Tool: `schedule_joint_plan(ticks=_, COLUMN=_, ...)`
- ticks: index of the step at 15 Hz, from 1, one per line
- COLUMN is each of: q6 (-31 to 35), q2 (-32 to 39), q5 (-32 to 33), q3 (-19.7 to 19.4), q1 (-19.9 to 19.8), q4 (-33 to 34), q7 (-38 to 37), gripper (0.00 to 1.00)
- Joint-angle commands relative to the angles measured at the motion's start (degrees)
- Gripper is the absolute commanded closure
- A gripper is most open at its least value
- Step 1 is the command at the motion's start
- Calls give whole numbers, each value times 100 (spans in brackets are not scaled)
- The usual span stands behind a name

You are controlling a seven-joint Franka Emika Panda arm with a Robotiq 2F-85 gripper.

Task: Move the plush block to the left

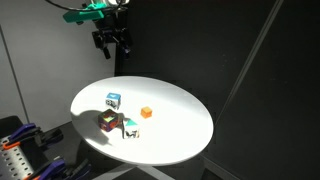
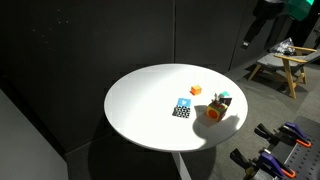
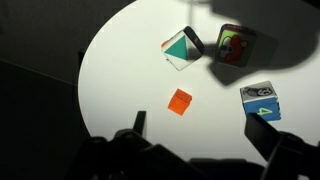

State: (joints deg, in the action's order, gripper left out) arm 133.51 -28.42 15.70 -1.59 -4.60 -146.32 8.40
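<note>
Our gripper hangs high over the table, fingers spread, holding nothing. The plush block sits well below it, untouched, near a blue-and-white cube. We judge the move not yet begun.

White seen on table top, unpatterned. Dark red-brown with green and yellowish patches noted on plush block. Blue and white shown on blue-and-white cube. Plain orange seen on small cube. Teal and white, dark-edged, noted on fourth block. Black seen on backdrop.
</note>
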Motion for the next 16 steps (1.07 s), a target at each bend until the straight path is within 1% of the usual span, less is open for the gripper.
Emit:
schedule_joint_plan(ticks=1, q6=32, q2=159, q5=-200, q3=-86, q1=161, q4=108, q7=98, gripper=0)
schedule_joint_plan(ticks=5, q6=71, q2=471, q5=-590, q3=-141, q1=452, q4=229, q7=339, gripper=0)
schedule_joint_plan(ticks=10, q6=-47, q2=941, q5=-1445, q3=-298, q1=806, q4=414, q7=849, gripper=0)
schedule_joint_plan(ticks=13, q6=50, q2=1090, q5=-1947, q3=-355, q1=838, q4=331, q7=953, gripper=0)
schedule_joint_plan(ticks=16, q6=206, q2=1258, q5=-2116, q3=-299, q1=754, q4=192, q7=798, gripper=0)
